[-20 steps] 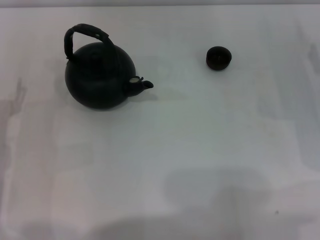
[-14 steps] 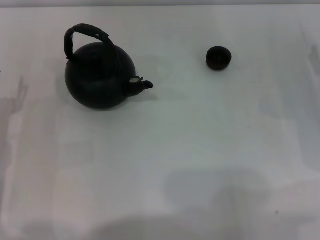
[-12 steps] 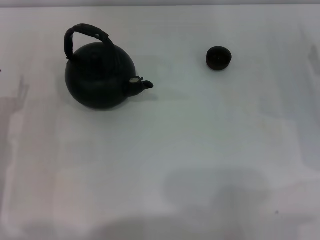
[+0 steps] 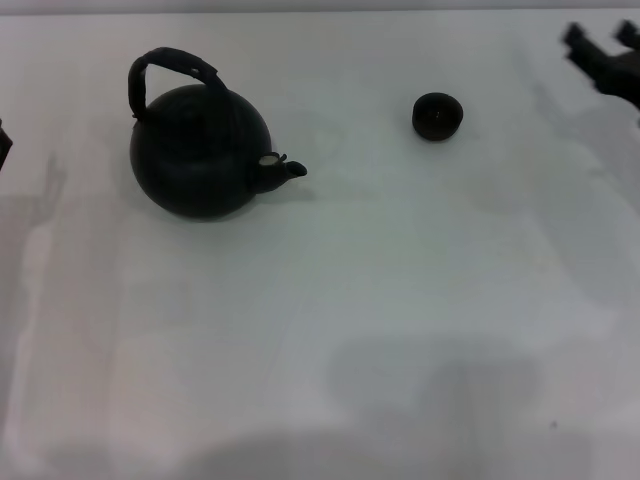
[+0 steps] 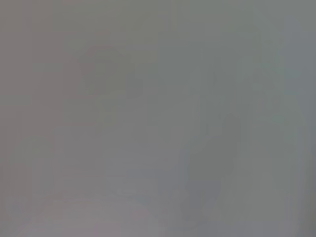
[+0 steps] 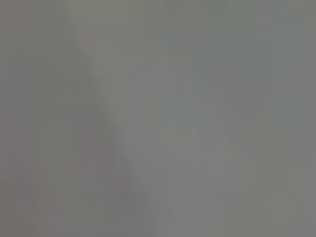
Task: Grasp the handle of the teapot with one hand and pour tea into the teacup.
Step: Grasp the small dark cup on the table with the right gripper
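**A:** Where do you stand with the pour?

**B:** At the very start, I judge; nothing is gripped yet; the teapot [image 4: 200,152] sits on the white table [image 4: 330,300] on my left side, upright, its short spout [image 4: 285,170] aimed across toward the teacup [image 4: 437,115]; the cup is well apart from it, over to my right and a little farther back

**A:** And your hands?

**B:** My right gripper [image 4: 603,50] shows at the far right edge of the head view, its two dark fingers spread apart with a clear gap, holding nothing, near the cup's side but not touching it; my left gripper [image 4: 3,142] is only a dark sliver at the left edge, and I cannot tell how its fingers are set; both wrist views show blank grey and help me not at all

**A:** How would you take it well?

**B:** I would go for the handle [image 4: 172,65], the wrapped arch over the pot; closing at its crown should keep the pot hanging level; a grip low on one leg would likely let it swing; the left arm is the nearer one; then lift straight, carry the spout over the cup, and tip slowly, since the cup is small and an overshoot would spill
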